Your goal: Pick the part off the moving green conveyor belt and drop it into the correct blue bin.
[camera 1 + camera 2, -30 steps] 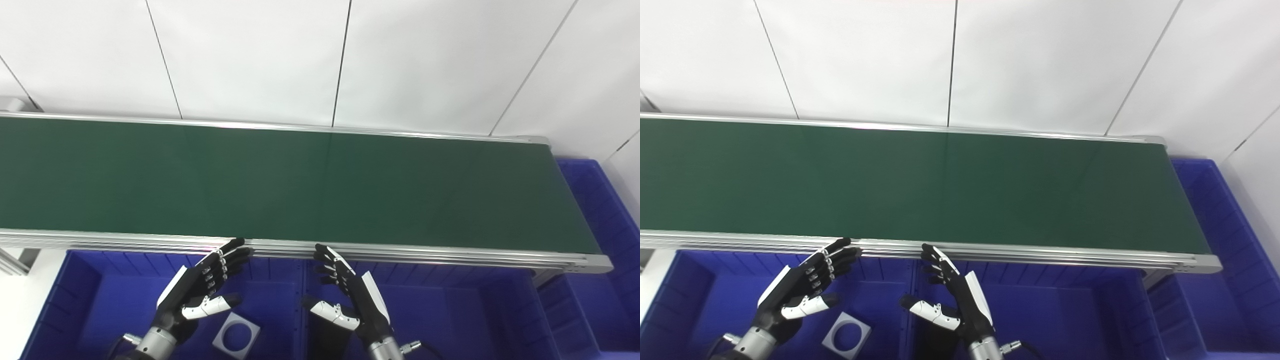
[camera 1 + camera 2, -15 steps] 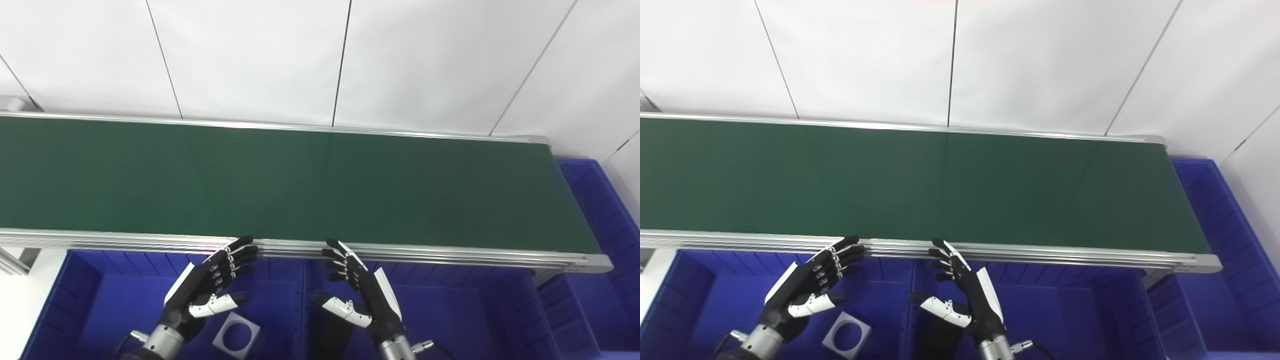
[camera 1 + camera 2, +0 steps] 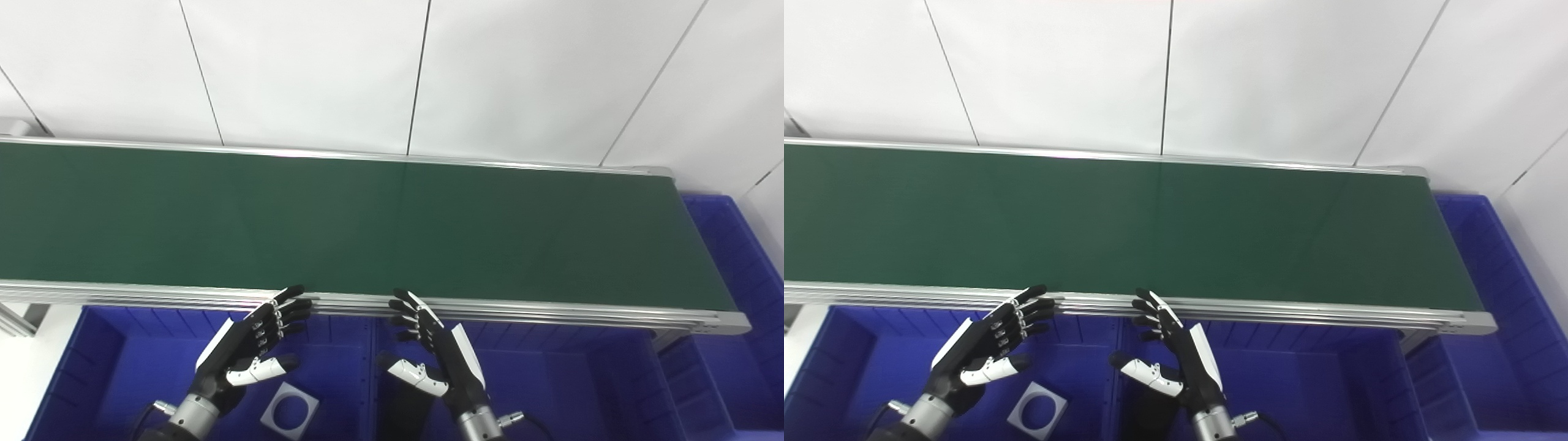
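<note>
A long green conveyor belt (image 3: 367,220) runs across the scene from left to right, framed by silver aluminium rails (image 3: 551,309) and backed by a white panelled wall (image 3: 306,67). Its surface carries nothing in either head view; no part rides on it. Below its near rail sit blue bins side by side: the left blue bin (image 3: 110,367) holds a flat white square part with a round hole (image 3: 289,410) lying on its floor towards the right wall, while the middle blue bin (image 3: 551,380) shows only a dark shape at its lower left, partly hidden behind the right arm and too unclear to identify. A third blue bin (image 3: 735,245) stands past the right end of the belt. Both of the robot's hands rise from the bottom edge and hover above the bins, just short of the near rail. The left hand (image 3: 248,352) is spread wide, fingers (image 3: 285,306) extended towards the rail and thumb splayed to the right, holding nothing; it hangs above the left bin, just beside and above the white part without touching it. The right hand (image 3: 438,358) is likewise spread and empty, fingertips (image 3: 404,303) reaching close to the rail, thumb pointing left across the divider between the two near bins. The hands are near each other, apart, palms turned inward.
</note>
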